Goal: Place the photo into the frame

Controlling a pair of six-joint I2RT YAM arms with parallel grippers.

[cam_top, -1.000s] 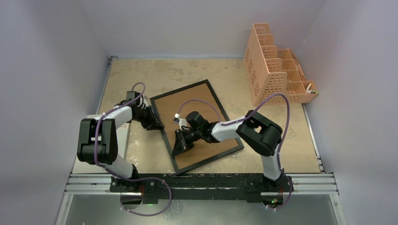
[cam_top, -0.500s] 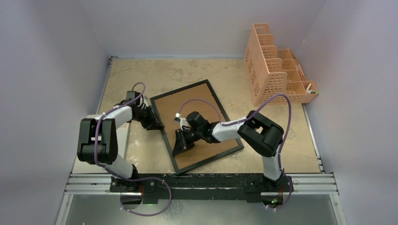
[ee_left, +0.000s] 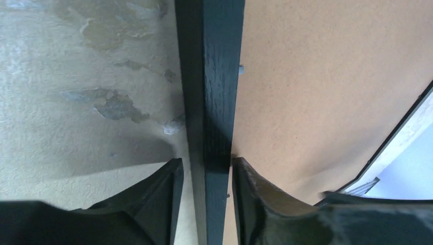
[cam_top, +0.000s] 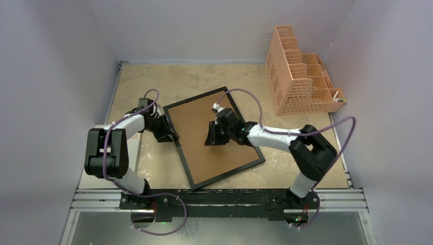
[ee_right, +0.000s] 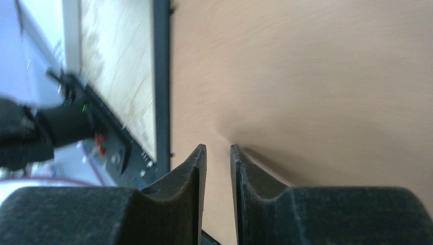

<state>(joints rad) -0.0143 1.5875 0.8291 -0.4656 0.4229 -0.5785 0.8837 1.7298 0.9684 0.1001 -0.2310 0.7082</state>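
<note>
Right arm has swung out since a second ago: elbow now well to the right, right pincer [cam_top: 210, 140] shifted from the near-left part of the backing to its middle, toward the far side. Left arm unchanged.

Thin black rectangular picture frame [cam_top: 230, 175] lies face down, skewed, mid-counter on the mottled tan counter [cam_top: 153, 81]. Its plain brown backing board [cam_top: 196, 127] faces up and sits inside the black rails. Photo not visible in any view. Cannot tell whether it lies under the board.

Left pincer [cam_top: 172, 137] sits at the frame's left rail. Wrist view shows its fingers astride the black rail [ee_left: 209, 76], one finger touching it, the other with a sliver of counter showing beside it. Reads as opening around the rail.

Right pincer fingers [ee_right: 196, 168] are nearly together with a thin slit between, nothing held, tips low over bare board. Contact with the board not certain; the view is blurred.

Peach mesh plastic organizer [cam_top: 296, 76] stands far right, well apart, not involved.

Judgement: step in hand looks like moving the right pincer across toward the frame's right rail while the left opens around the left rail. Next move calls for bringing the right pincer, opened, to the right rail without skidding the frame.
</note>
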